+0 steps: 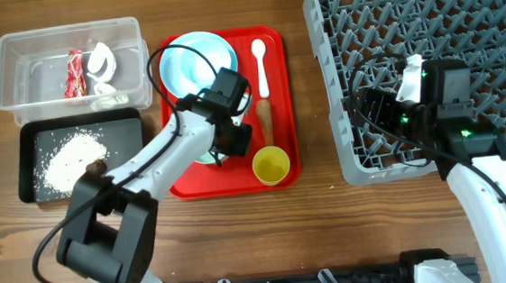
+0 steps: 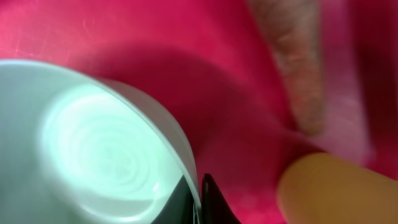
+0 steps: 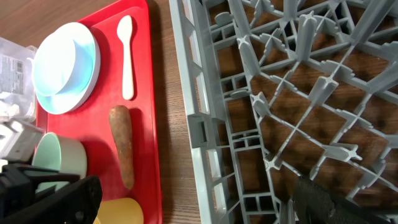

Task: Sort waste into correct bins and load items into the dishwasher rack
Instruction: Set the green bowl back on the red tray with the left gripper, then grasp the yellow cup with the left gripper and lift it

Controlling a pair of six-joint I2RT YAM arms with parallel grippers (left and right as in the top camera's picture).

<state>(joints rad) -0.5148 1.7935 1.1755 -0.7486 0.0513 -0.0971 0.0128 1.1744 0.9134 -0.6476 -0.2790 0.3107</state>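
Left hand (image 2: 199, 202) is clenched on the rim of small bowl (image 2: 93, 155), one finger inside and one outside. Bowl is on red tray (image 2: 155, 37), yellow cup (image 2: 336, 190) just beside, carrot (image 2: 298, 74) near. Risk: the thin rim pinch (off-centre) lets the bowl tilt or slip on lift, and a swing could tip the cup. Right hand (image 1: 379, 106) hovers over dishwasher rack (image 1: 460, 17) at its tray-side edge, gripper open. It likely blocks the drop-off, so the arms may clash.
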